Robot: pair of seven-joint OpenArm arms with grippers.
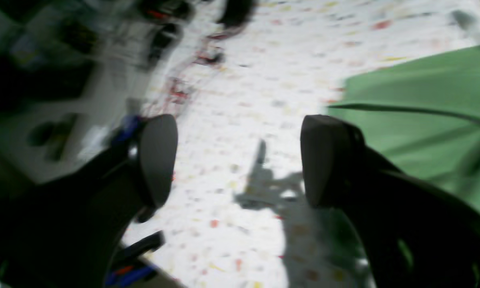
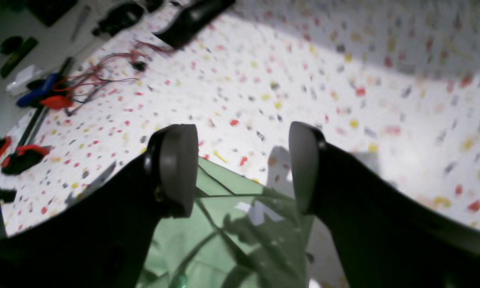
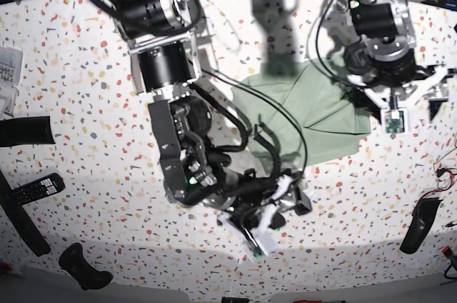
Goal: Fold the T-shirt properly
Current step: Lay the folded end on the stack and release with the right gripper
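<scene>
The pale green T-shirt (image 3: 314,106) lies folded into a compact shape on the speckled table (image 3: 86,74), between the two arms. In the left wrist view, which is blurred, my left gripper (image 1: 240,160) stands wide open above bare table, with the T-shirt (image 1: 420,120) off to its right. My right gripper (image 2: 242,170) is open too, with nothing between its fingers. A corner of the T-shirt (image 2: 231,228) with a small white mark lies just under and behind those fingers.
A remote control (image 3: 32,189) and dark tools (image 3: 25,131) lie along the left edge. A black object (image 3: 418,224) and red wires (image 3: 446,174) sit at the right. Red wires and blue and red tools (image 2: 47,96) clutter the table's right edge.
</scene>
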